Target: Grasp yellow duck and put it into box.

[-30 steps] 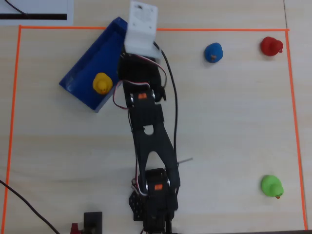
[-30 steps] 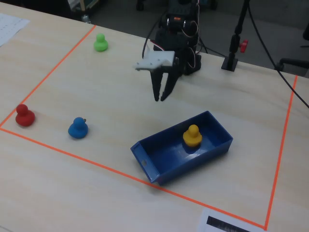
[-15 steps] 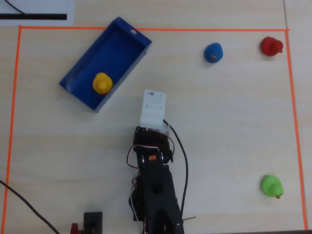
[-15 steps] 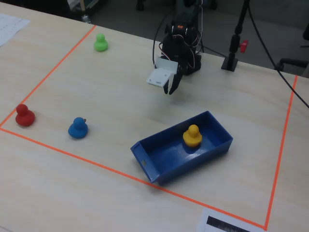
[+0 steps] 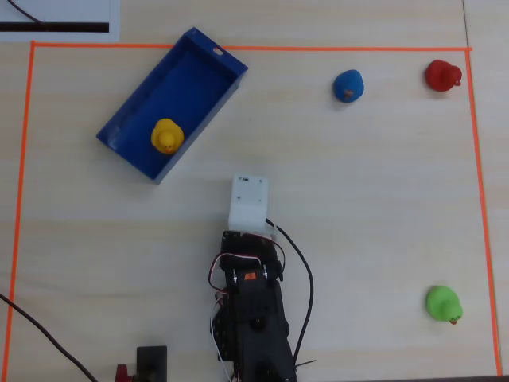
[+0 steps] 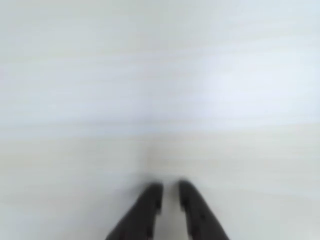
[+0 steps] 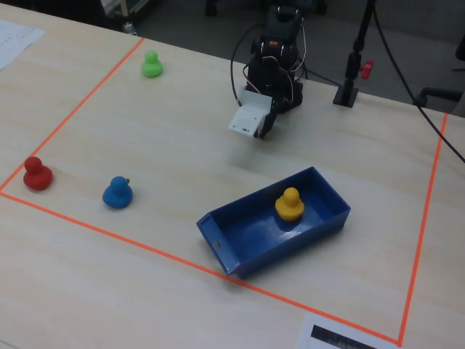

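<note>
In the overhead view you find the yellow duck (image 5: 166, 135) inside the box (image 5: 208, 68) at upper left, well apart from the gripper (image 6: 169, 196) near bottom centre. The wrist view shows its jaws nearly closed, a narrow gap remaining, holding nothing.

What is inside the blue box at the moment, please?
Only the yellow duck sits upright inside the box; the remaining floor is bare. The floor beneath the duck is hidden.
</note>
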Available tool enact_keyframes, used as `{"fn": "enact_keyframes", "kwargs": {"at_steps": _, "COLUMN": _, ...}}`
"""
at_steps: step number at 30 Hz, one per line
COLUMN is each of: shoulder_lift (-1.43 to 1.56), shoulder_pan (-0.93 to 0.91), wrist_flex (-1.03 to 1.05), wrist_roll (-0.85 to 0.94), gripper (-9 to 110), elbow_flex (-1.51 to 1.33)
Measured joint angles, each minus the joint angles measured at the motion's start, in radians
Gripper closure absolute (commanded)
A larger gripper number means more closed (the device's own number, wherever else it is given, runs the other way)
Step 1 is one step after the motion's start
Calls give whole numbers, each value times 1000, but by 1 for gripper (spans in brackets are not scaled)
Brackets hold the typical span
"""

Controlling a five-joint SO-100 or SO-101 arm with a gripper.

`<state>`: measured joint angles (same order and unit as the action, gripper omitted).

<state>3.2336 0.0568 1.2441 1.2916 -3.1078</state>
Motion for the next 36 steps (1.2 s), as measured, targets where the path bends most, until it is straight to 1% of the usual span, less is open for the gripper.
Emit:
{"fn": "enact_keyframes", "kwargs": {"at_steps": 14, "shoulder_lift": 75, "shoulder_pan": -2, "wrist_flex": 46, "wrist_roll": 8, "gripper": 101, "elbow_flex": -3}}
{"fn": "enact_keyframes", "kwargs": {"at_steps": 36, "shoulder_lift": 77, "shoulder_pan": -29, "wrist_flex": 48, "wrist_roll": 6, "gripper": 101, "elbow_flex": -3}}
